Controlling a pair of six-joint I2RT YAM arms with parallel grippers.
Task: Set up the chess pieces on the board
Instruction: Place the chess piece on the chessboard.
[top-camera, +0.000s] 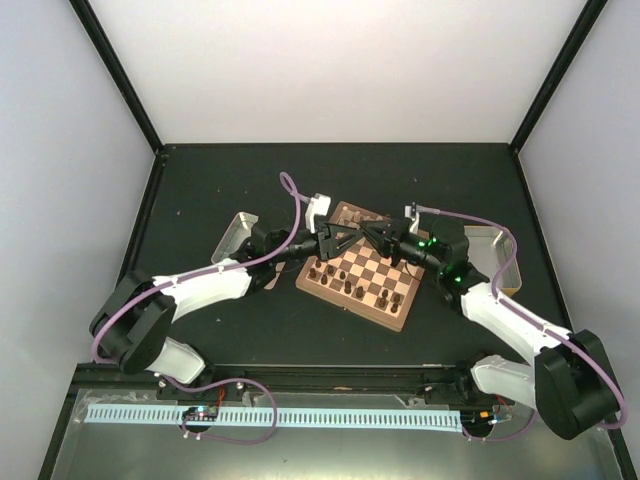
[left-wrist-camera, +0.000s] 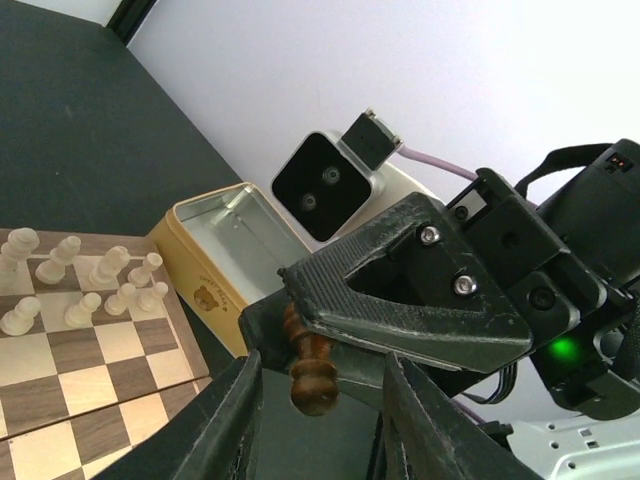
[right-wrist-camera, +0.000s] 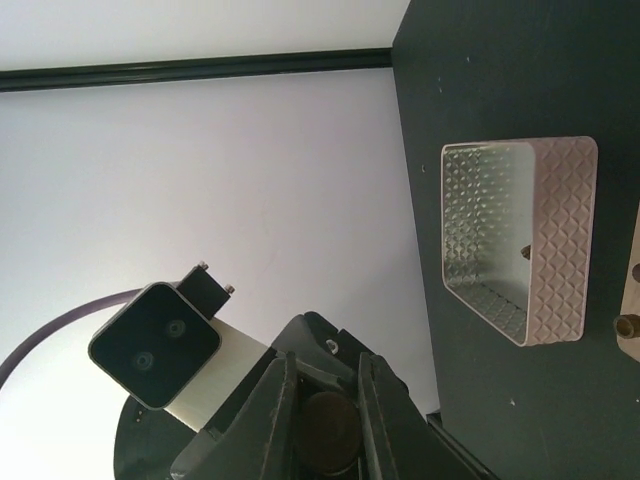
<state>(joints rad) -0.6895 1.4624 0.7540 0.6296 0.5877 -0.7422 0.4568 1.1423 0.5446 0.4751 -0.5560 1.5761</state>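
The board (top-camera: 385, 300) lies in the middle of the table, with several dark brown chess pieces (top-camera: 345, 283) standing on its near squares. Both grippers meet in the air over its far edge. My right gripper (right-wrist-camera: 325, 365) is shut on one dark chess piece (right-wrist-camera: 330, 432), whose round base shows between the fingers. In the left wrist view that same piece (left-wrist-camera: 312, 368) sticks out of the right gripper's black fingers (left-wrist-camera: 400, 290). My left gripper (left-wrist-camera: 322, 378) stands open around it, a gap on each side. Seen from above, the left gripper (top-camera: 342, 241) faces the right gripper (top-camera: 373, 236).
A metal tray (top-camera: 232, 238) sits left of the board and another tray (top-camera: 497, 256) sits to its right. Cream-white chessmen (left-wrist-camera: 80, 285) stand in two rows on one side of the board (left-wrist-camera: 90, 375). The right wrist view shows a white patterned tray (right-wrist-camera: 560, 240).
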